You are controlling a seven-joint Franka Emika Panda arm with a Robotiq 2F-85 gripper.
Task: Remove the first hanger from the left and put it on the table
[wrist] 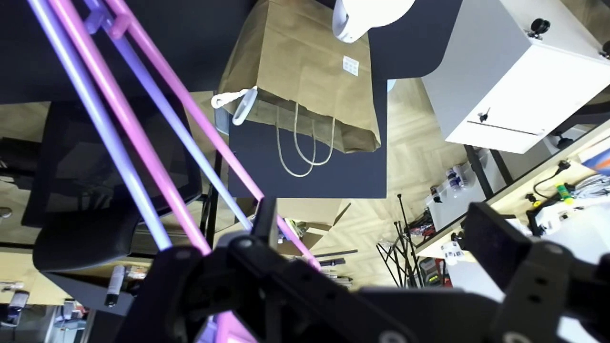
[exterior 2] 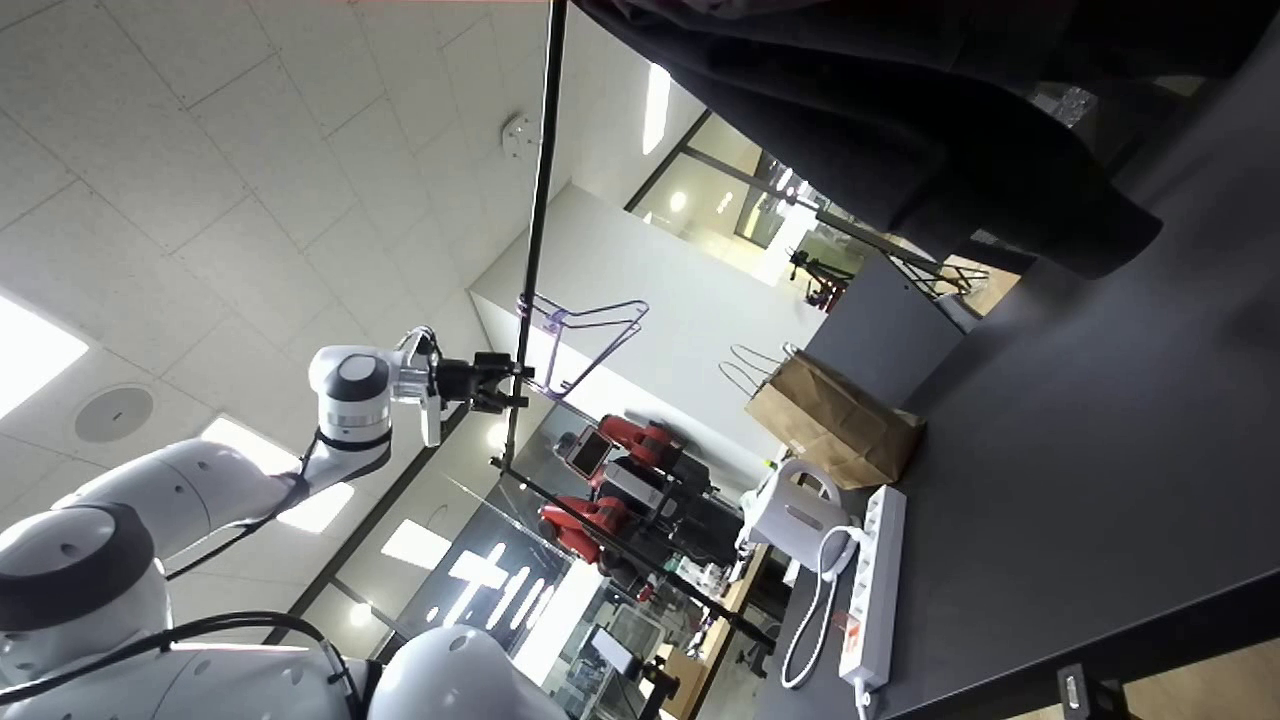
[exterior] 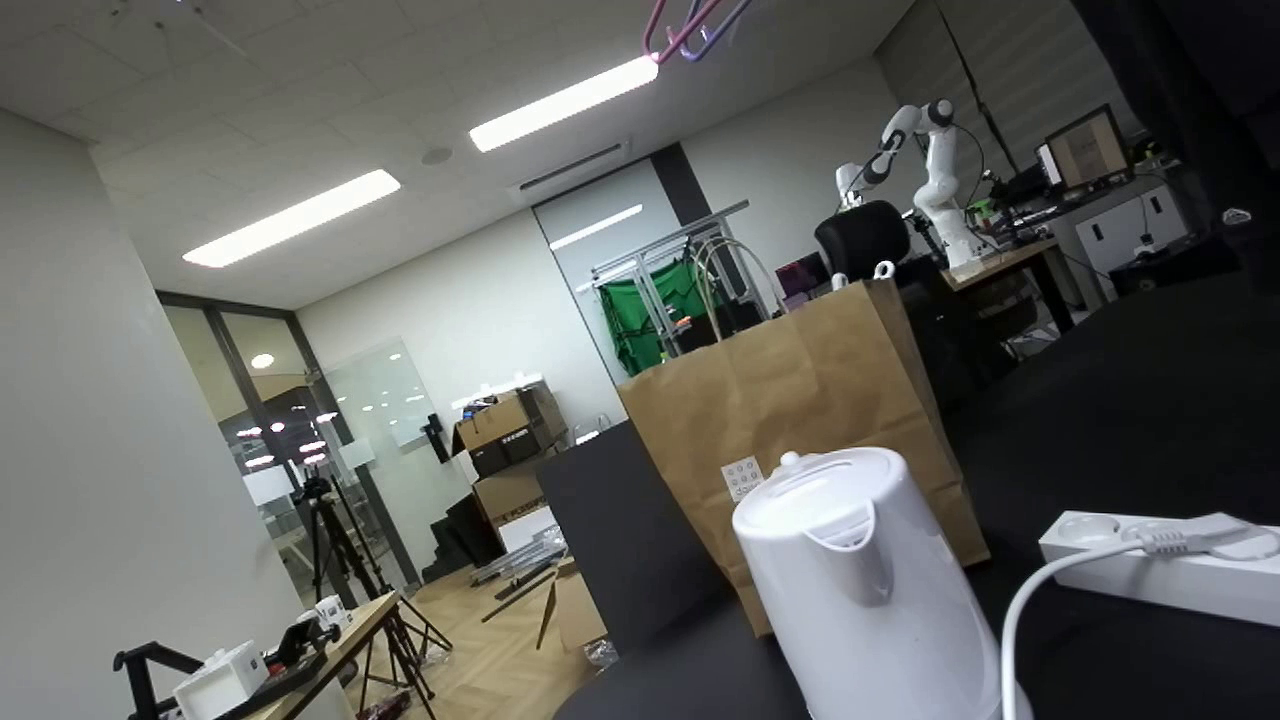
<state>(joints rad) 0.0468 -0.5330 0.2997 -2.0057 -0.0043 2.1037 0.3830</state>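
Observation:
A pink hanger [wrist: 127, 119] and a purple hanger [wrist: 183, 131] run side by side from the upper left in the wrist view. In an exterior view, the pink hanger [exterior: 690, 32] is cut off by the top edge. In an exterior view, the hangers hang at a black pole; the purple hanger [exterior 2: 603, 356] shows, the pink one is hard to tell apart there. My gripper [wrist: 374, 226] is open and empty; a pink rod passes behind its left finger, its end showing between the fingers. The gripper [exterior 2: 522, 387] is beside the pole. The black table [exterior: 1100, 420] is well below.
A black pole [exterior 2: 540, 180] crosses by the gripper. A brown paper bag [exterior: 800, 390], a white kettle [exterior: 870, 590] and a white power strip [exterior 2: 875, 590] stand on the table. Dark cloth [exterior 2: 880, 120] hangs over the table in an exterior view.

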